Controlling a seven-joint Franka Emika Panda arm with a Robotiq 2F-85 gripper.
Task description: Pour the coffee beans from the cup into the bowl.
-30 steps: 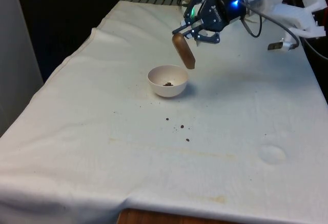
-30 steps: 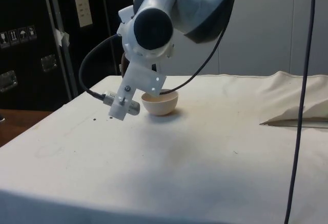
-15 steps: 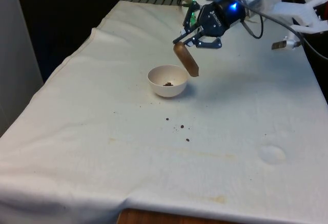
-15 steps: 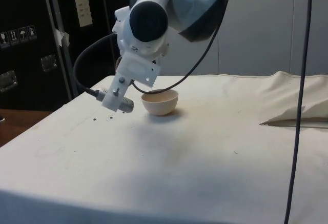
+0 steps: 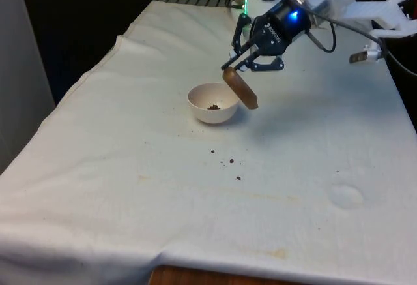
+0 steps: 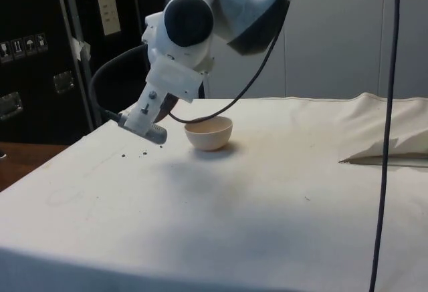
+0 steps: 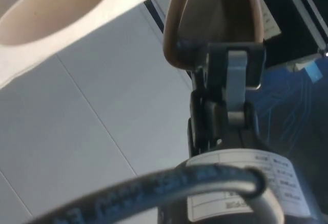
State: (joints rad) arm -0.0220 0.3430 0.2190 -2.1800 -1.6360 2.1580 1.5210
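A white bowl (image 5: 213, 102) stands mid-table with a small heap of coffee beans (image 5: 214, 107) inside. It also appears in the side view as the bowl (image 6: 209, 132) and in the wrist view as the bowl (image 7: 56, 8). My gripper (image 5: 236, 68) is shut on the rim of a brown cup (image 5: 242, 90). The cup hangs tilted just beside the bowl's rim on the front view's right, its lower end slanting away from the bowl. In the wrist view the fingers (image 7: 233, 75) clamp the cup's wall (image 7: 215, 14).
Three stray beans (image 5: 231, 162) lie on the white cloth in front of the bowl. A round dent in the cloth (image 5: 345, 195) sits near the front right. The cloth is bunched at the side view's right edge (image 6: 388, 148).
The wrist has rolled and the cup has tilted further. It has swung down and towards the front view's right, from above the bowl's rim to beside it.
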